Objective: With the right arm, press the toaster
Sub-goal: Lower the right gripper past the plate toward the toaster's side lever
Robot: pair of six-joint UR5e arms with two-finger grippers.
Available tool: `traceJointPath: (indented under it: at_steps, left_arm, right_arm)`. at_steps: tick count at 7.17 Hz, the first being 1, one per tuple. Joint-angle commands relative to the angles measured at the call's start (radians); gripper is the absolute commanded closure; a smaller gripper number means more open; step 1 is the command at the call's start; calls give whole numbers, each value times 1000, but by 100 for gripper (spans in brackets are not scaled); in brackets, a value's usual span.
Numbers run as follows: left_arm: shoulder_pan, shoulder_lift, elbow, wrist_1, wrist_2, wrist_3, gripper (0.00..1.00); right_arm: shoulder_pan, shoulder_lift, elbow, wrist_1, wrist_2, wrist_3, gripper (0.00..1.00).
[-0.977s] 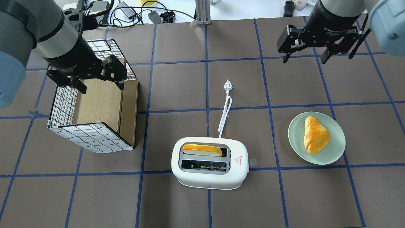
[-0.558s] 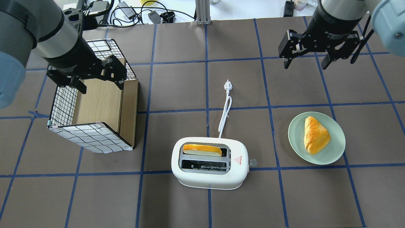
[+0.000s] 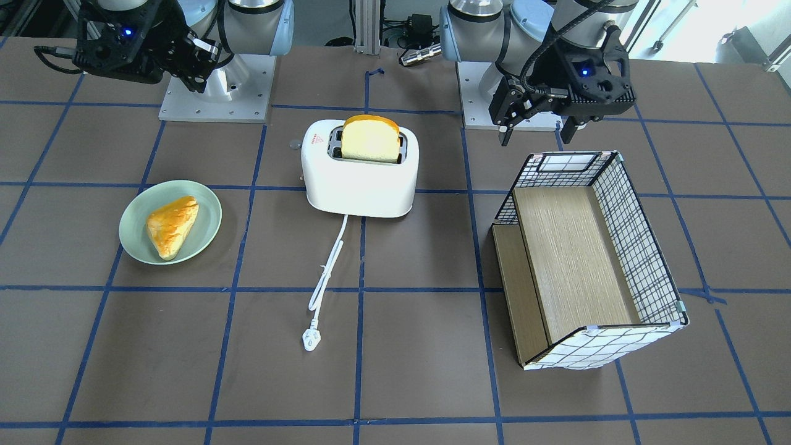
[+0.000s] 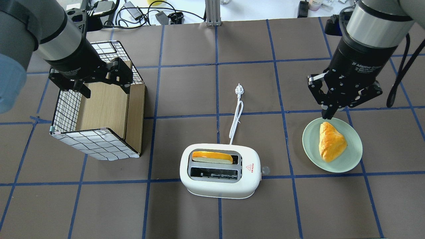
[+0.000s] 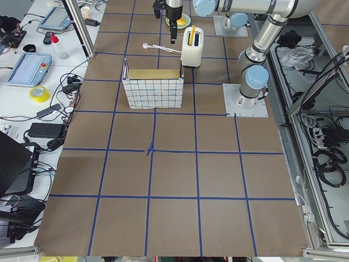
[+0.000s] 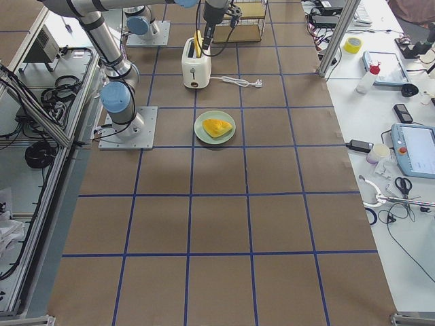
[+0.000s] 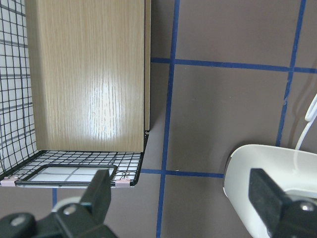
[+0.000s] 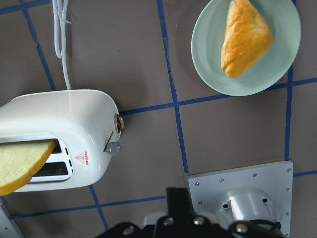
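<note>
The white toaster stands at the table's near middle with a toast slice sticking up from its far slot. Its grey lever juts from the right end and also shows in the right wrist view. My right gripper hangs by the near edge of the green plate, right of the toaster, clear of it. In the right wrist view its fingers appear together, holding nothing. My left gripper is open and empty above the basket.
A green plate with a golden pastry lies right of the toaster. A wire basket with a wooden floor lies tipped at the left. The toaster's white cord and plug run away from it toward the far side.
My right gripper has moved toward me to the plate's near edge, turned, and its fingers have come together. The left arm has not moved.
</note>
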Motion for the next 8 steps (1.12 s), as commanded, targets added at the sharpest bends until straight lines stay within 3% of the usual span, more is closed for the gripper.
traceJointPath:
  at_steps: [1, 4, 8]
  left_arm:
    - [0, 0, -1, 0, 0, 0, 0]
    - [0, 0, 0, 0, 0, 0, 0]
    - [0, 0, -1, 0, 0, 0, 0]
  right_arm:
    - [2, -42, 88, 41, 58, 3, 100]
    - [2, -56, 189, 6, 91, -9, 100]
    - [2, -42, 387, -269, 198, -35, 100]
